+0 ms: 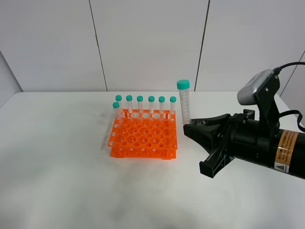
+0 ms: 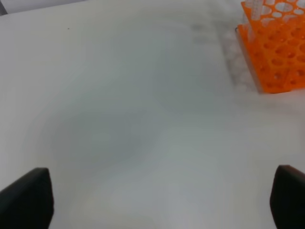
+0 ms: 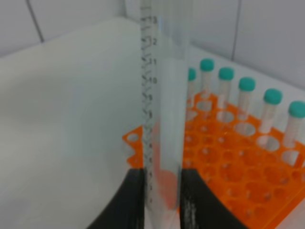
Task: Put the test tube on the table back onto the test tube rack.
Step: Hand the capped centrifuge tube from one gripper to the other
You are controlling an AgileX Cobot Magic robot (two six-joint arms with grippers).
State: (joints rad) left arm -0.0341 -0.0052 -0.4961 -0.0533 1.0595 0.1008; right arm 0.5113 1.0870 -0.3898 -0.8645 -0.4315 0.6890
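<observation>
Noted white table [image 1: 57,157] before panelled wall [image 1: 143,43]. Found test tube [image 1: 184,102] upright, pinched near its lower end by right gripper [image 3: 162,191], just beside far right corner of test tube rack [image 1: 143,138]. Found left gripper [image 2: 162,200] spread wide. Judged carry-to-rack step in hand, with tip to be centred over a free hole, then lowered.

There are 8 tubes with teal caps: 7 tubes [image 1: 151,107] stand in the rack [image 1: 143,139], 6 in its back row and 1 in the next row, and 1 single tube [image 1: 184,106] is upright outside it. There is 1 orange rack and 1 white table [image 1: 57,157]. 2 grippers show, the left gripper [image 2: 157,198] and the right gripper [image 3: 161,174], each with 2 dark fingers.
</observation>
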